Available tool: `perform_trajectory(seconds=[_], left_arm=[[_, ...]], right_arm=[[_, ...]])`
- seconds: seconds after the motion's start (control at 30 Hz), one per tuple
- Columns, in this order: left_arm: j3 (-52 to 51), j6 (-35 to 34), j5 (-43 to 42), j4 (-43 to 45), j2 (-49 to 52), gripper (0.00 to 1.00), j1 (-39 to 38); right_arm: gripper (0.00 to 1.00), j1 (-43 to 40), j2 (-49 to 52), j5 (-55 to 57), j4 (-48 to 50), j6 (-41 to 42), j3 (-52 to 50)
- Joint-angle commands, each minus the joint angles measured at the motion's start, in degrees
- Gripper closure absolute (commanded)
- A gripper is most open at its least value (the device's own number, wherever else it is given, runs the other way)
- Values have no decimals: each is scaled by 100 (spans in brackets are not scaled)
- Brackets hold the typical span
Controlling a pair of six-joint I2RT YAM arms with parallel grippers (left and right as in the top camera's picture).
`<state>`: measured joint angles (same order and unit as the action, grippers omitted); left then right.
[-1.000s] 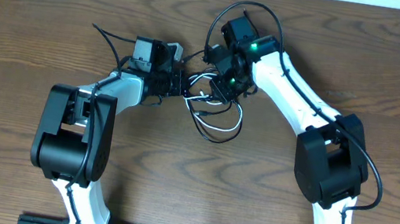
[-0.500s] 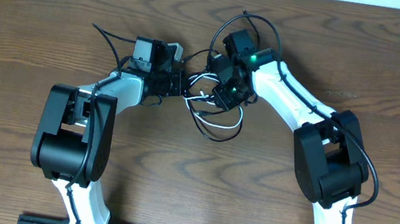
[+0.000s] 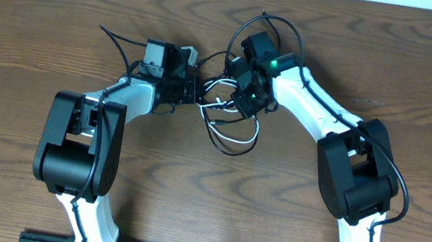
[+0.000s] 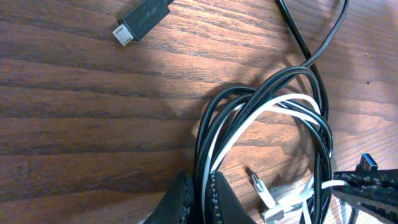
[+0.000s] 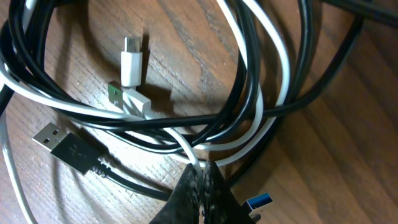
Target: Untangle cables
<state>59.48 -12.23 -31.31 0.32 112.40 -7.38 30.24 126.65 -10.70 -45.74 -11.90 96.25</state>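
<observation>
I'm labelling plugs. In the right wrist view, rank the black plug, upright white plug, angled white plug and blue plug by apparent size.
1. black plug
2. upright white plug and angled white plug: look alike
3. blue plug, partly hidden, so unsure

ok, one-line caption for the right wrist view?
Right fingers pinched shut on the white cable within a tangle of black cables, loose plugs on the wooden table.
</observation>
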Motion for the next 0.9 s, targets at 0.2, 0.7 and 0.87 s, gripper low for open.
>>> perform_trajectory(seconds=[0.2,0.7,0.87], left_arm=[[-48,13,33,-4,-7,93,24],[-48,13,31,-7,-7,92,24],[-48,13,31,-11,-7,92,24]], right_arm=[[99,-31,-839,-339,2,160,28],[67,-9,-743,-291,-225,188,7],[63,-15,-485,-293,-166,149,0]])
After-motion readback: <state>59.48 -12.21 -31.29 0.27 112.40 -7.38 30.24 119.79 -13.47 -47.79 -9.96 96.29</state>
